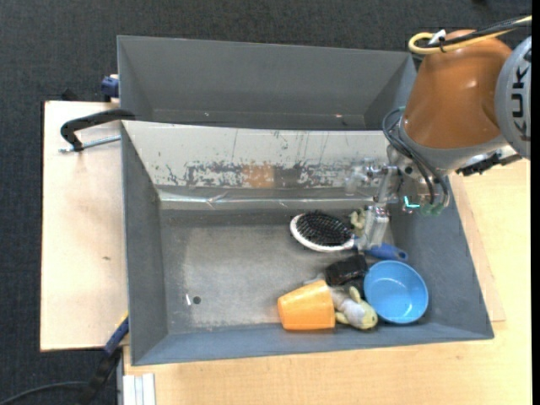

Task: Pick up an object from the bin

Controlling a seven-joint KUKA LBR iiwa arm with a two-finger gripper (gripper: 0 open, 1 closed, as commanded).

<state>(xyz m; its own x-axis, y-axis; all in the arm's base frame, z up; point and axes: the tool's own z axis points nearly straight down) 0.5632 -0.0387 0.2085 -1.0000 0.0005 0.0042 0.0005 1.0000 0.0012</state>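
Observation:
My gripper (373, 230) reaches down into the right part of the bin, just right of a white oval hairbrush with black bristles (321, 230). A small pale thing (358, 221) lies against the brush's right end, close to the gripper. Just below the gripper a short blue handle (387, 252) pokes out to the right. A black block (346, 270) lies under that, towards the front.
A blue bowl (395, 291) sits in the front right corner, with an orange cup (305, 307) on its side to its left and a yellowish toy (358, 312) between them. The arm's orange cover hangs over the bin's right rim.

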